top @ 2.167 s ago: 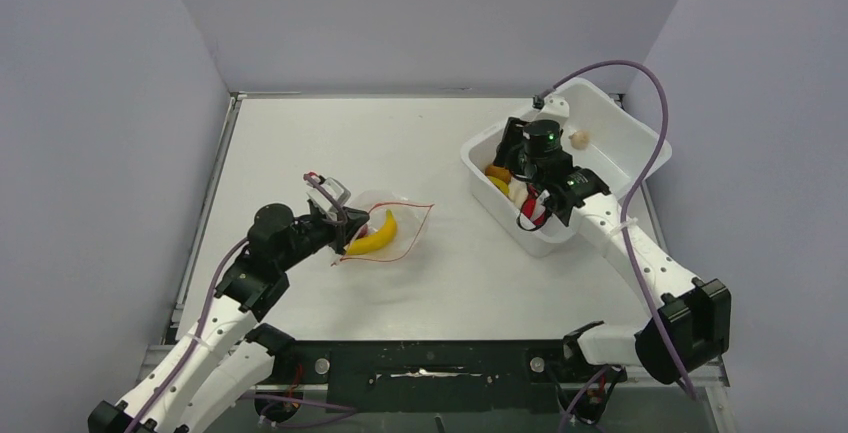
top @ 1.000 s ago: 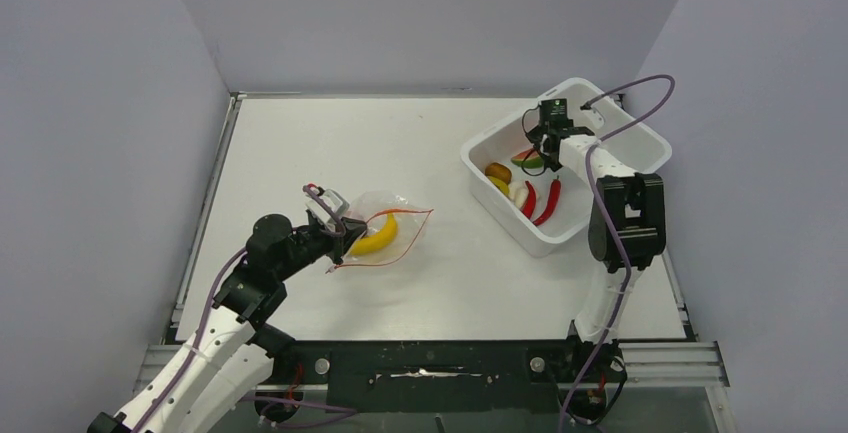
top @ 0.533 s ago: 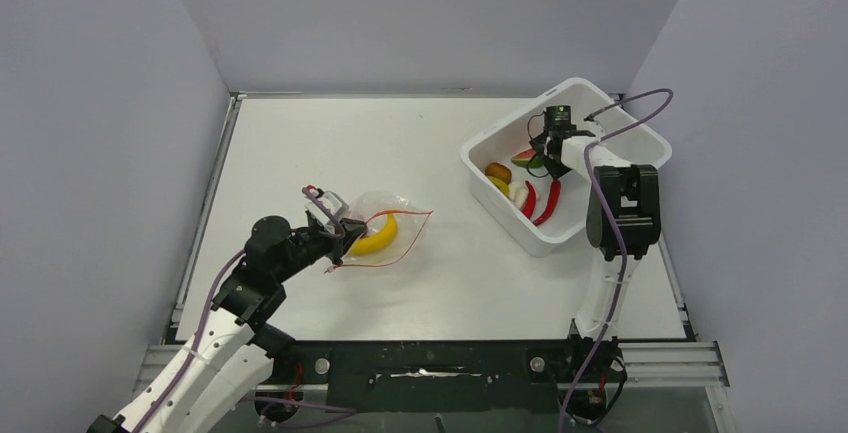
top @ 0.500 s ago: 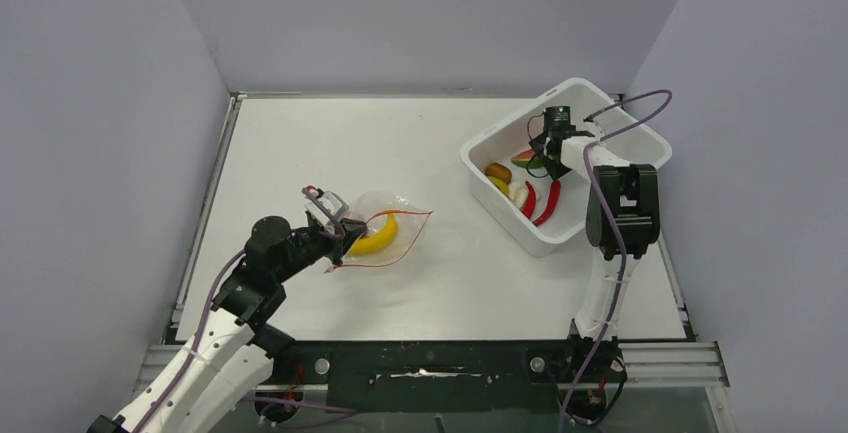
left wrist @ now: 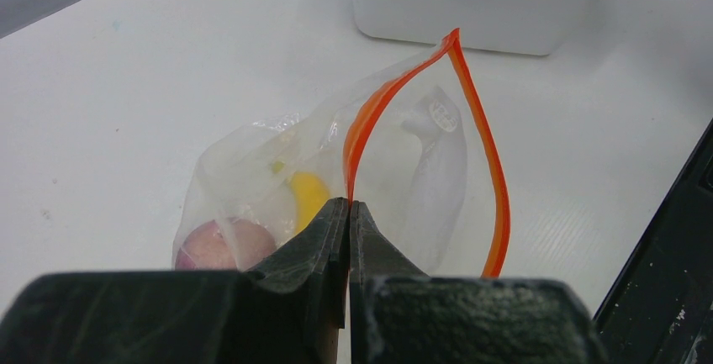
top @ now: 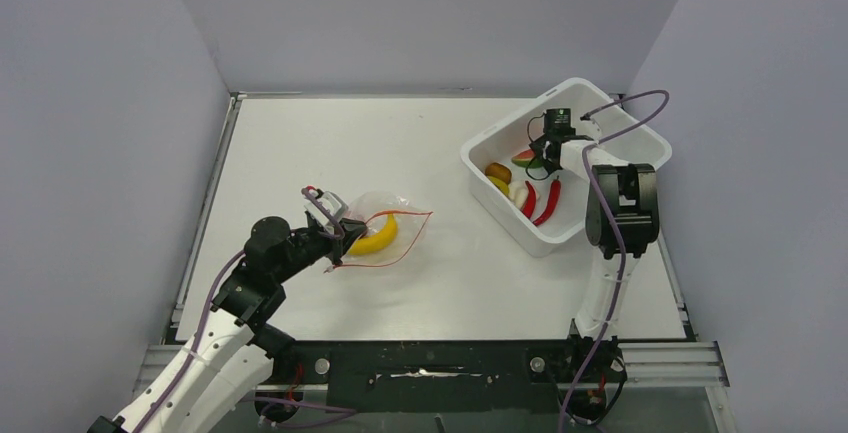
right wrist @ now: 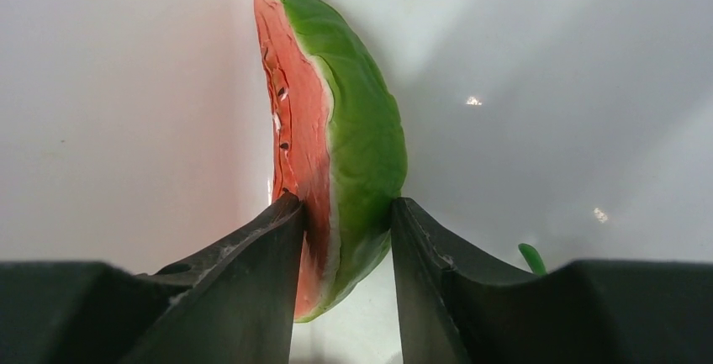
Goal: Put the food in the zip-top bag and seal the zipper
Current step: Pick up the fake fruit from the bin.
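The clear zip-top bag lies left of centre with its mouth held open; its orange-red zipper forms a loop. Inside are the yellow banana and a pinkish round piece. My left gripper is shut on the zipper's near edge, also visible from above. My right gripper reaches into the white bin and its jaws close on both sides of the watermelon slice, seen from above. Red chilies and orange, yellow and white bits lie in the bin.
The white bin stands at the back right of the table. The right arm's upright link rises beside the bin's near wall. A green stem tip shows on the bin floor. Grey walls enclose the table on three sides.
The right arm came down into the bin, onto the watermelon slice. In the last half second the right gripper closed. The left gripper kept its hold on the bag.
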Controlling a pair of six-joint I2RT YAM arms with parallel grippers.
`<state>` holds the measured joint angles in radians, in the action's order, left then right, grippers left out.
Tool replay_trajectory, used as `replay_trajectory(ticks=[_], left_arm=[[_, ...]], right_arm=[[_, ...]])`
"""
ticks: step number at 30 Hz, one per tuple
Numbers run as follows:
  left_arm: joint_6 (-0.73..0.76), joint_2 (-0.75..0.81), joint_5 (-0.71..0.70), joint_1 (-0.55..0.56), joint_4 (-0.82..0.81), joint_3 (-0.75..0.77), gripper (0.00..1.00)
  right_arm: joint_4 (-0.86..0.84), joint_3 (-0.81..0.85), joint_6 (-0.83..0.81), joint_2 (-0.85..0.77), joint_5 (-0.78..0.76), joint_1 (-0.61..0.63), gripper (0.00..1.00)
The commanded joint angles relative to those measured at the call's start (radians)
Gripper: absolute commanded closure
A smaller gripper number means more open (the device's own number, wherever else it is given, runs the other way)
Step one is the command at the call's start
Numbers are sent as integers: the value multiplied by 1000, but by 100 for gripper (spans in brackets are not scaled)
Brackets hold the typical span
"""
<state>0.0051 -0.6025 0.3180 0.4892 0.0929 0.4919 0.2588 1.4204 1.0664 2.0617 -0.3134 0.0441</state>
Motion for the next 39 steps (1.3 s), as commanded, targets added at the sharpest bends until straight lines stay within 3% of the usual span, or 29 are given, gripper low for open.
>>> replay_trajectory(ticks=[1, 7, 15, 30, 39], left_arm=[[7, 12, 1, 3, -47, 2, 100], [2, -3, 6, 3, -43, 9, 100], [-23, -3, 3, 4, -51, 12, 100], [-180, -64, -16, 2, -85, 91, 100], [-229, -130, -35, 3, -77, 161, 100]], right_arm=[[-72, -43, -39, -71, -17, -11, 69], [-130, -115, -72, -160, -33, -10, 75], [-189, -220, -143, -304, -58, -11, 76], [-221, -296, -443, -638, -101, -6, 77], [-313, -427, -582, -868, -2, 114, 77]])
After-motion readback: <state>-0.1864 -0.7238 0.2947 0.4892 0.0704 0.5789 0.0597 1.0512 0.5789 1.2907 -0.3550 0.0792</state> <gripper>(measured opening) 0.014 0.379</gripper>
